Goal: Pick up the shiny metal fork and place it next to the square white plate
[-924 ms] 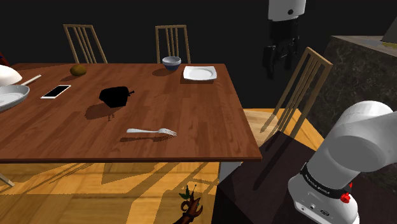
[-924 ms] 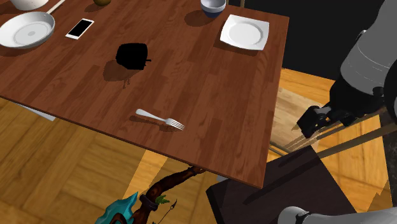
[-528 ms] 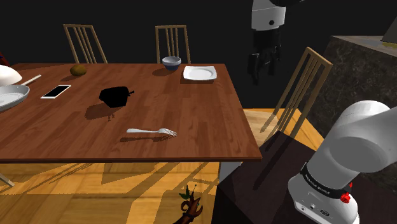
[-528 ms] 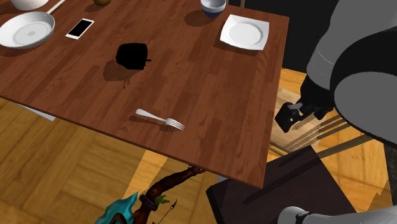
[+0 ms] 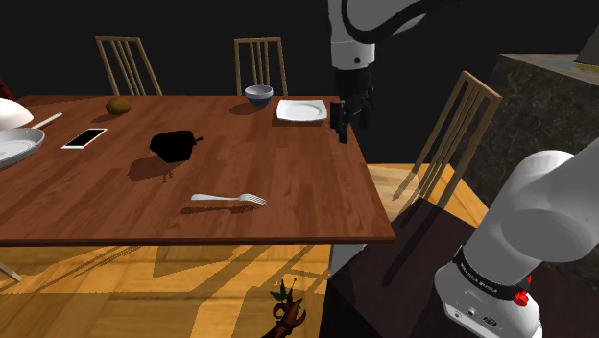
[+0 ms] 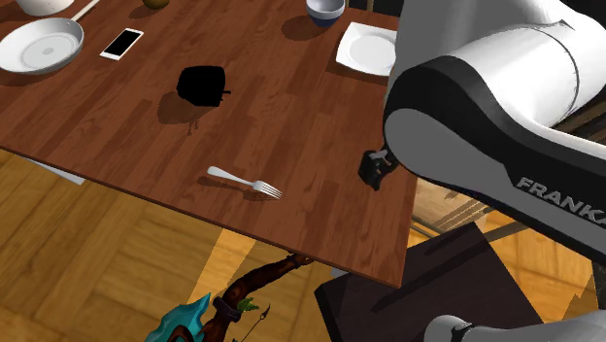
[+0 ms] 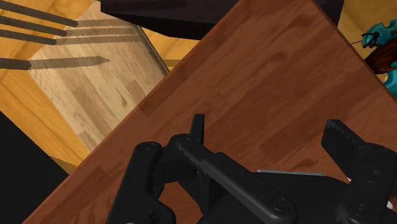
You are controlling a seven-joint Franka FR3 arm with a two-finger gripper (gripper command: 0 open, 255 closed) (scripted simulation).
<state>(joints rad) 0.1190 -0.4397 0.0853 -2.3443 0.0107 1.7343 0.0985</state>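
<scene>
My claw (image 5: 343,120) hangs released and empty above the table (image 5: 288,173) edge, near the square white plate (image 5: 301,110). The fork (image 5: 227,199) lies flat near the table's front edge, well apart. Risk: thin, low handle; I may strike wood or pinch shallow, letting it slip

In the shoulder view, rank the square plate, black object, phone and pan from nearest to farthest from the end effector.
From the end effector, near the right edge of the table in that view:
1. Square white plate, just to its left.
2. Black object, mid-table.
3. Phone, farther left.
4. Pan, at the view's left edge.
</scene>
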